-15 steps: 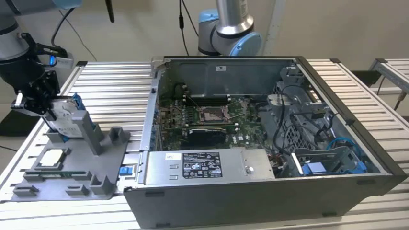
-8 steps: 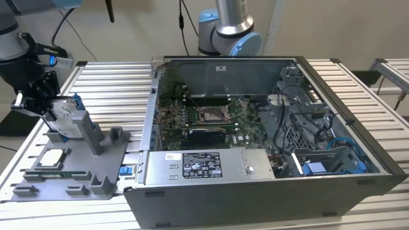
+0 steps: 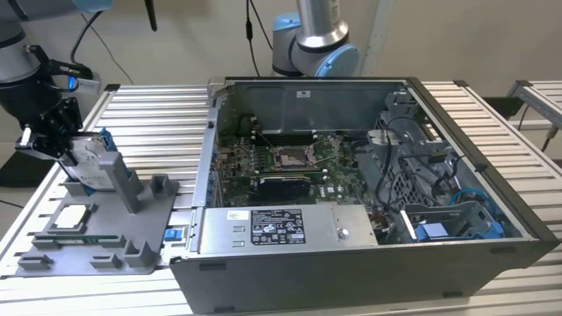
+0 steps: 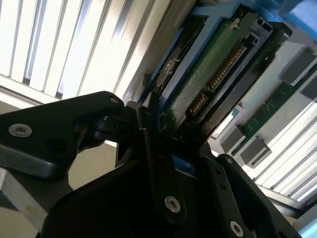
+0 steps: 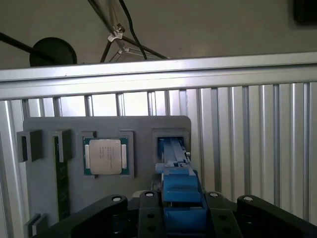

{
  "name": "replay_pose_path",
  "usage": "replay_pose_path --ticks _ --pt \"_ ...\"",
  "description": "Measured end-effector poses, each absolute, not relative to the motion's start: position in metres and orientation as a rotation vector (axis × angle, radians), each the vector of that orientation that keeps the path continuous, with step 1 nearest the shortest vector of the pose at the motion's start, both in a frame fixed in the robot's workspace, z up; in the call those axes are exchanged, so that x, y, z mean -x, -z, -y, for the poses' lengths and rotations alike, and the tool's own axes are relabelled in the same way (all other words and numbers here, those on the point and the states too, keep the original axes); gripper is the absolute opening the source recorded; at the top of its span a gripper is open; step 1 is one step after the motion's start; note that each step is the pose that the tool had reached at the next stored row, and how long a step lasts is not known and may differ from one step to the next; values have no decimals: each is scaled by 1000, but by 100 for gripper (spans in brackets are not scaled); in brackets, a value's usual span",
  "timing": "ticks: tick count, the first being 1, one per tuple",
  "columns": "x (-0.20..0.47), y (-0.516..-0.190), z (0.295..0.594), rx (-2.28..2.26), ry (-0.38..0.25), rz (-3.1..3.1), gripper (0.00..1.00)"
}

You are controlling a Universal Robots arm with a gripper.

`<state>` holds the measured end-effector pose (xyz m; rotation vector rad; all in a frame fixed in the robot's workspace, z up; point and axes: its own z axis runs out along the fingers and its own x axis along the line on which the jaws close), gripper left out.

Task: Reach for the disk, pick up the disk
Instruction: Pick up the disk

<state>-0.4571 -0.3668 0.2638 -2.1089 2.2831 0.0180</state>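
Exterior view's left: claw (image 3: 63, 153) clamped shut on disk (image 3: 91, 158). Disk judged rigid, fairly heavy, shock-sensitive; best held by blue frame (image 5: 181, 191) edges, clear of circuit board (image 4: 208, 74).

The gripper (image 3: 63, 150) was matte black, built from flat, round-ended links. In both wrist views small silver screws (image 4: 172, 203) (image 5: 117, 199) sat in round recesses to either side of the jaws. Behind the jaws the black body widened into a smooth, curved housing (image 5: 94, 223). A dull grey metal bracket (image 4: 20, 166) was fixed beside one outer link. Above the jaws, in the exterior view, the wrist (image 3: 31, 92) was black and bulky. It carried a small blue light (image 3: 70, 82), and a thin black cable (image 3: 83, 33) ran up from it. Farther up, the arm tube (image 3: 13, 56) was pale grey, and its joint ended in a light-blue cap (image 3: 88, 4).
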Motion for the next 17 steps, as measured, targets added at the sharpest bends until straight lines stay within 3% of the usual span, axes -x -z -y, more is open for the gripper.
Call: replay_pose_path --ticks 17 --pt "457 -264 367 2107 -22 -2281 0"
